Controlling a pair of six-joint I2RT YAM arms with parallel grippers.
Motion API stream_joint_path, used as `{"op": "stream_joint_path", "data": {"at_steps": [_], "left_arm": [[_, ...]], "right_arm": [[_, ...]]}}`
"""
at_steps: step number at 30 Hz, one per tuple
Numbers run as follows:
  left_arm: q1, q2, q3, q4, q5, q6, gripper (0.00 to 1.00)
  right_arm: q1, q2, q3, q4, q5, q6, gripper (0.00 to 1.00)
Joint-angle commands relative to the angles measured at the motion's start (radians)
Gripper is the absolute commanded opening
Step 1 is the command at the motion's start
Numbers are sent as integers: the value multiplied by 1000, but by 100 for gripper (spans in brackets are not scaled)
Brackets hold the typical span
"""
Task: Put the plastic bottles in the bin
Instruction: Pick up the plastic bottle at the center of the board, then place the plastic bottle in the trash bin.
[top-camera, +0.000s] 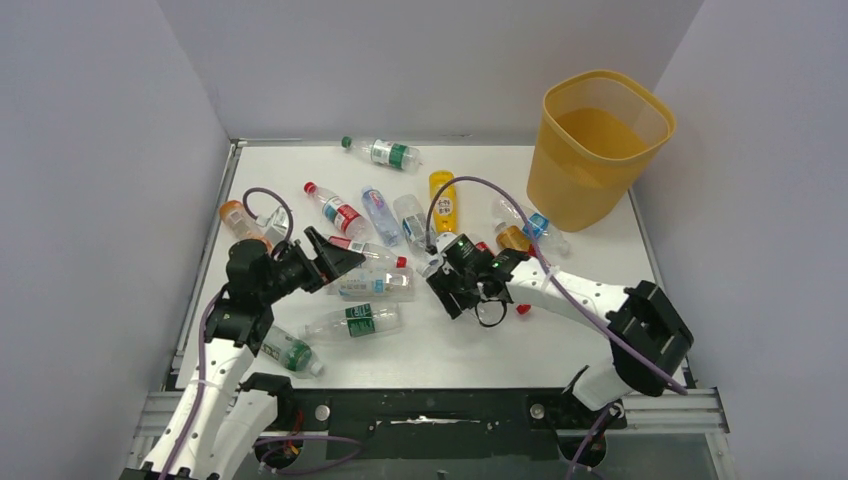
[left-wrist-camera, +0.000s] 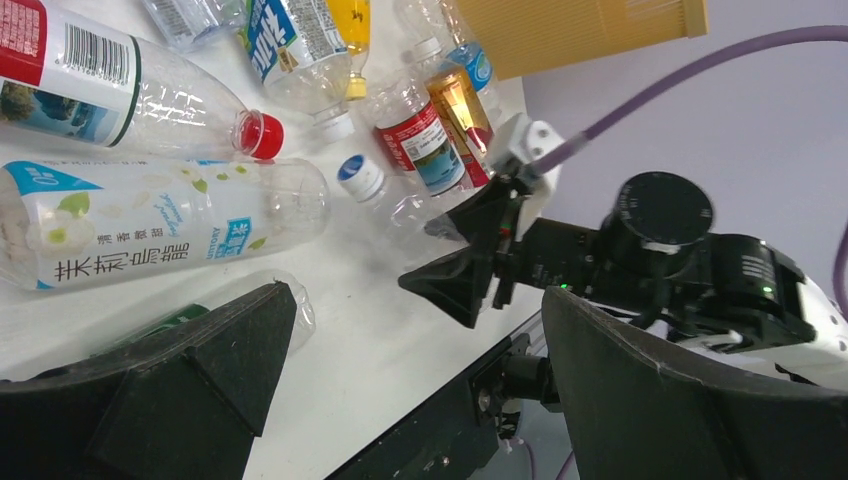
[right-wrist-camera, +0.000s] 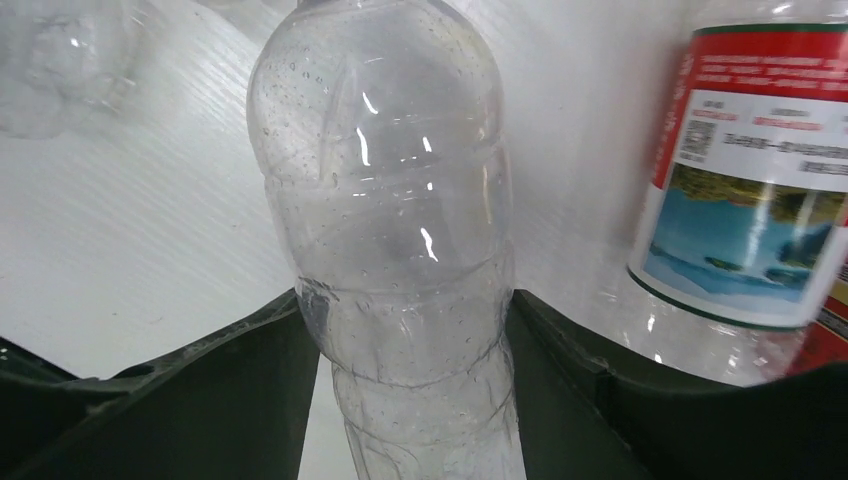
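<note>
Right gripper (right-wrist-camera: 408, 300) clamped on a clear bottle (right-wrist-camera: 380, 180); left gripper (top-camera: 338, 255) spread wide, nothing between its fingers.

That bottle's thin see-through plastic, no label showing, ringed with ridges near the palm, then smooth and domed further out, dotted with tiny specks. It is held mid-table just above the white table (top-camera: 450, 350), its long axis in line with the black fingers pressing both its flanks, neck end away from the wrist. A red-labelled bottle (right-wrist-camera: 750, 200) sits just beside it, and other bottles (top-camera: 362, 322) lie scattered left and far. The bin (top-camera: 600, 150) is translucent yellow-orange with a rounded-square rim and tapered, finely ribbed sides. It stands upright in the far right corner.
</note>
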Motion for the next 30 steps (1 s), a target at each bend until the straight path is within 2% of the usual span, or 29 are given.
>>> {"op": "stream_joint_path", "data": {"at_steps": [1,8,11,19,30], "left_arm": [[-2,0,-2,71,15,-13,97],[-3,7,-7,78,15,-11,98],[-6,5,-32,107,17,-29,97],[-16,-6,-70,140,22,-54,97],[-19,0,-51,110,22,-40,97]], "right_arm": [[1,-134,92,-66,61,10,52],[-73,-240,273,-179,185,-13,49],[-148,-258,381,-187,267,-26,49],[-461,-255,645,-113,211,-48,49],[-778,-180,845,85,98,-11,52]]}}
